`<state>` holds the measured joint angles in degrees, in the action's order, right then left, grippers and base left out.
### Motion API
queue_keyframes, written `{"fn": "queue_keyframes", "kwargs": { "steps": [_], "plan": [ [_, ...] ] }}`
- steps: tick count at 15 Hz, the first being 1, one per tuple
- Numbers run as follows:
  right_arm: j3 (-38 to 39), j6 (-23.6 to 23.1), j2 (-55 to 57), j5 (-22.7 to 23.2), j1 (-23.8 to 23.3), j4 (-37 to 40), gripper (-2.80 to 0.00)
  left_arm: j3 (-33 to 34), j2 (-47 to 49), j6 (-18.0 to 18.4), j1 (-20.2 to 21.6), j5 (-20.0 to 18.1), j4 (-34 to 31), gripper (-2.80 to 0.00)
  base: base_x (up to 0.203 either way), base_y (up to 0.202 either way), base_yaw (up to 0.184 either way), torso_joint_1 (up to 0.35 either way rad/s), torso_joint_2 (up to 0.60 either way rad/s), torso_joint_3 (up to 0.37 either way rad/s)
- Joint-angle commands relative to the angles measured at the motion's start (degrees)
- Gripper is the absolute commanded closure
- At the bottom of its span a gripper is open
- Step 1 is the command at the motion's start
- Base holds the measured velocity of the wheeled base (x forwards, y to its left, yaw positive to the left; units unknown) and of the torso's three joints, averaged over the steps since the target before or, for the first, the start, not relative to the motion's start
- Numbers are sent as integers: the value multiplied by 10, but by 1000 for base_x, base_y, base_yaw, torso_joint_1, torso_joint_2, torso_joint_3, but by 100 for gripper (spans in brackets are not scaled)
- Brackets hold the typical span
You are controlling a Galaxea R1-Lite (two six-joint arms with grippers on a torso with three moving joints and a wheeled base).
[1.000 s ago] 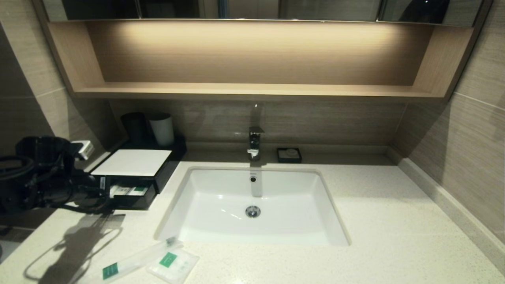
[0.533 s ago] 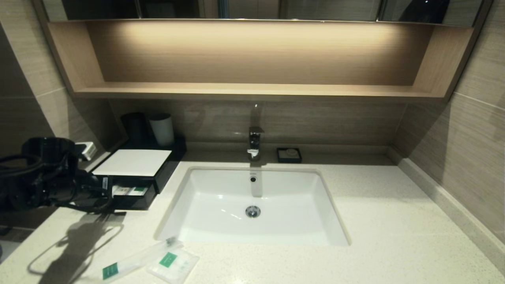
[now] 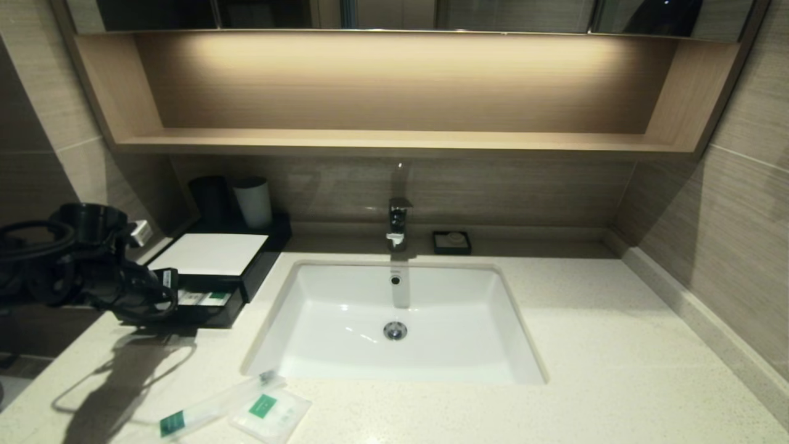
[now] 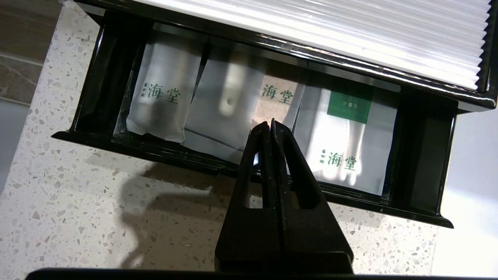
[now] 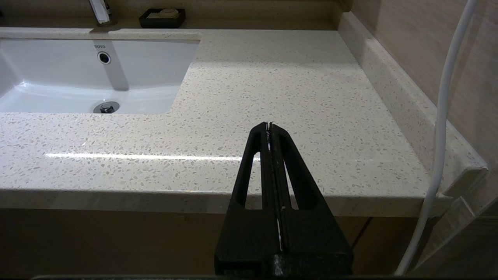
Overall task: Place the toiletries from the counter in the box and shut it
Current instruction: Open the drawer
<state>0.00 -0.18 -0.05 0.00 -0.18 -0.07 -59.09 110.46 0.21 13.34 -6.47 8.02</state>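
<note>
the black left gripper [image 4: 271,123], its jaws pressed together on nothing, hovers at the low black box [image 3: 256,262] with its drawer [image 4: 424,155] pulled out, seemingly not touching it. two clear-wrapped, green-labelled toiletries [image 3: 246,407] lie on the cream speckled counter [image 3: 616,345] before the white sink [image 3: 394,320]. the right gripper [image 5: 269,125], likewise clamped empty, sits near the counter's front edge.

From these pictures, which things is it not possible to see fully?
- Long packet: head view, its near end cut off by the bottom edge.
- Drawer contents: left wrist view, the back hidden under the box's white top; the shut left hand covers the middle.
- Right hand: absent from the head view.
</note>
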Motion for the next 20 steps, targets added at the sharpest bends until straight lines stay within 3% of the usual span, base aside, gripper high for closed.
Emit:
{"fn": "queue_keyframes", "kwargs": {
  "steps": [1,20],
  "plan": [
    [1,0,0,0,0,0,0,-10,12,-1,0,1,-3,0,0,0,0,0,0,0],
    [1,0,0,0,0,0,0,-29,61,0,-8,19,-8,0,0,0,0,0,0,0]
  ]
}}
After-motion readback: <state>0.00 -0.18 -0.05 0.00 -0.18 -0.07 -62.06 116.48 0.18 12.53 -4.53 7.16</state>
